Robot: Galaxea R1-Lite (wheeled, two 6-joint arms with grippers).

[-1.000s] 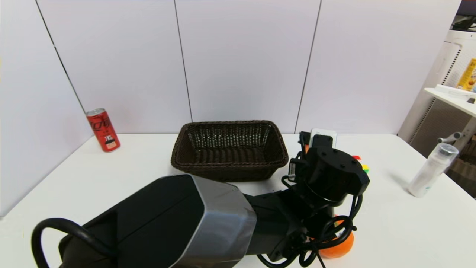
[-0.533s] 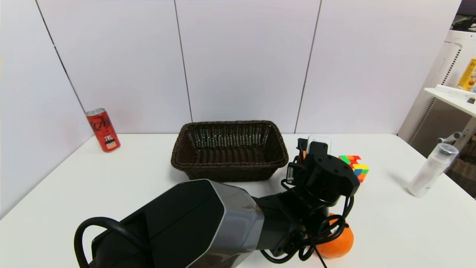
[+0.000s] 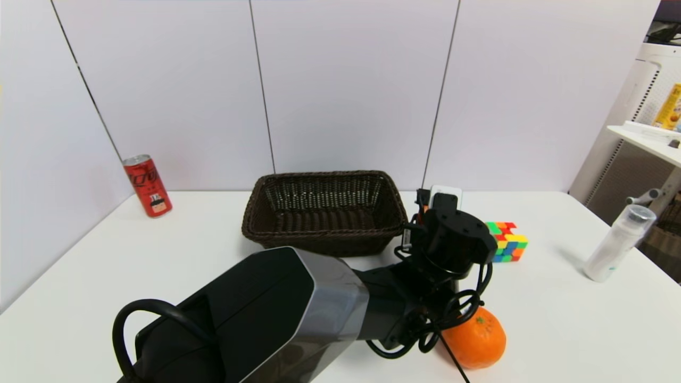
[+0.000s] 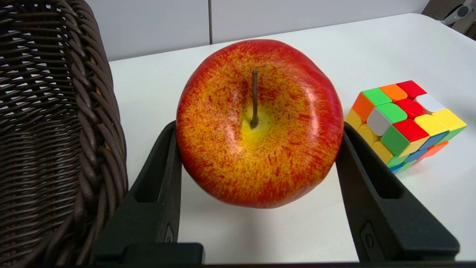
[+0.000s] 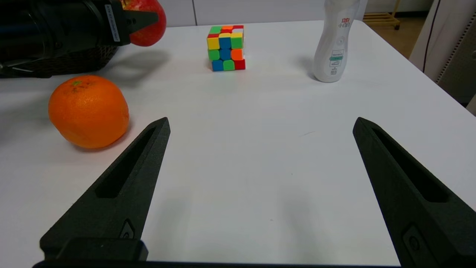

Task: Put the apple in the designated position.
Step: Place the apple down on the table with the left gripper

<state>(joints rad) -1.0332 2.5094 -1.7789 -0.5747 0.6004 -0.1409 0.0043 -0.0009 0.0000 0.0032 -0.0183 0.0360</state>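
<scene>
Gripping the apple (image 4: 259,124) above the worktop (image 4: 372,44), the left gripper (image 4: 260,163) had its jaws clamped between basket (image 4: 55,130) and cube (image 4: 403,124). The right gripper (image 5: 260,160), jaws apart, hovered over bare worktop beside the orange (image 5: 89,111).

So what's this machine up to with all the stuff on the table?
The left gripper holds a red apple between its fingers, lifted off the white table, between a brown wicker basket and a colourful puzzle cube. It has not yet set the apple down. The right gripper waits open and empty over bare tabletop. An orange, a red can and a white bottle sit untouched.
</scene>
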